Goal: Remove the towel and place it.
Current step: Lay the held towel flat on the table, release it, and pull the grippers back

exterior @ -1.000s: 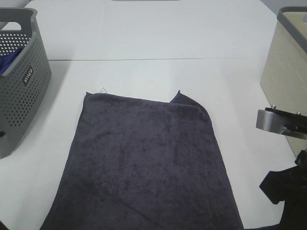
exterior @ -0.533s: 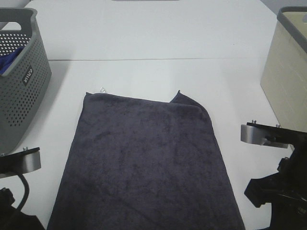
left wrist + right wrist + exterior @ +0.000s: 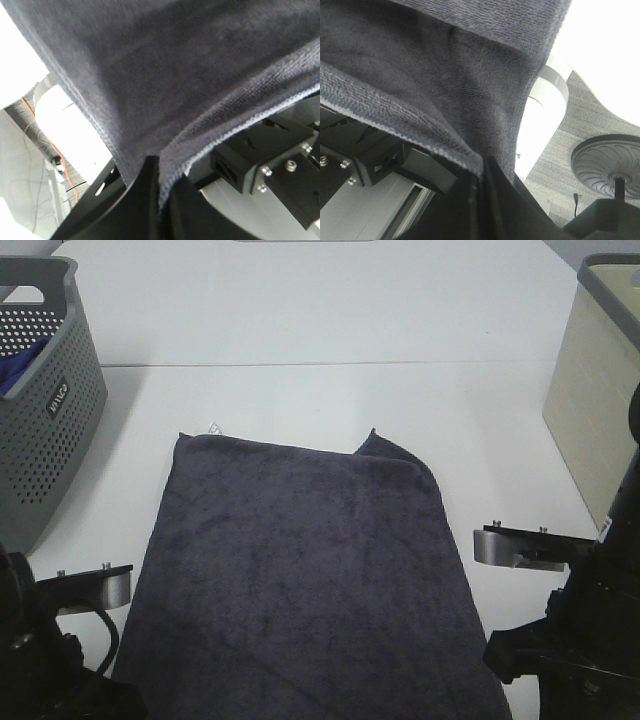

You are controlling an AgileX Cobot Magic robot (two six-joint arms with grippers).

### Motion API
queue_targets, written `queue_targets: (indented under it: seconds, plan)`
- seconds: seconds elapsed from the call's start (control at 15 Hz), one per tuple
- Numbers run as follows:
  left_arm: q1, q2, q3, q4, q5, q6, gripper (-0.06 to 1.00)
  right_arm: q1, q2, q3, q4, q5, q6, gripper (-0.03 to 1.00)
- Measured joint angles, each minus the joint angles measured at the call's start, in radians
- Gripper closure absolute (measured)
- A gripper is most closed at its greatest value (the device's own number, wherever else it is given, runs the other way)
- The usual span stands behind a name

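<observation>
From the high camera, the towel (image 3: pixel 300 570) lies flat on the white table (image 3: pixel 300 320), in the middle of the near half, its near end running out of the bottom of the picture. Its far right corner is folded over, so a second layer peeks out there. A small white tag (image 3: pixel 214 426) sticks out at the far left corner. A grey basket (image 3: pixel 50 440) stands at the left edge of the table, well apart from the towel, with a blue cloth (image 3: pixel 15 370) inside it. A beige basket (image 3: pixel 590 410) stands at the right edge. The left arm (image 3: pixel 40 660) sits low beside the towel's near left side, and the right arm (image 3: pixel 590 640) beside its near right side. The fingertips of both are hidden here.

In the left wrist view, the left gripper (image 3: pixel 159 172) is clenched on the towel. The hemmed edge runs down into the narrow slit between the two black fingers (image 3: pixel 140 205), and the cloth fills most of the picture above them.

In the right wrist view, the right gripper (image 3: pixel 482 170) is likewise clamped on the towel's hem, which is pinched between its dark fingers (image 3: pixel 510 205). The cloth hangs in folds around the grip.
</observation>
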Motion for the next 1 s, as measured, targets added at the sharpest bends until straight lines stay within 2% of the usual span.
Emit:
queue_targets:
  seconds: [0.27, 0.53, 0.73, 0.93, 1.0]
  plan:
    - [-0.002, 0.097, -0.031, 0.009, -0.002, 0.011, 0.94, 0.000, 0.083, 0.002, 0.025, -0.024, -0.042, 0.95]
    - [-0.107, 0.124, -0.031, 0.016, -0.002, 0.011, 0.94, 0.000, 0.099, 0.002, 0.055, -0.033, -0.078, 0.95]
    - [-0.120, 0.124, -0.031, 0.013, -0.005, 0.011, 0.94, -0.003, 0.099, 0.002, 0.055, -0.027, -0.085, 0.94]
    - [-0.120, 0.124, -0.031, -0.014, -0.009, 0.011, 0.94, -0.003, 0.099, 0.002, 0.055, -0.008, -0.094, 0.86]
    - [-0.120, 0.124, -0.031, -0.025, -0.006, 0.011, 0.91, -0.003, 0.099, 0.002, 0.055, -0.008, -0.096, 0.82]
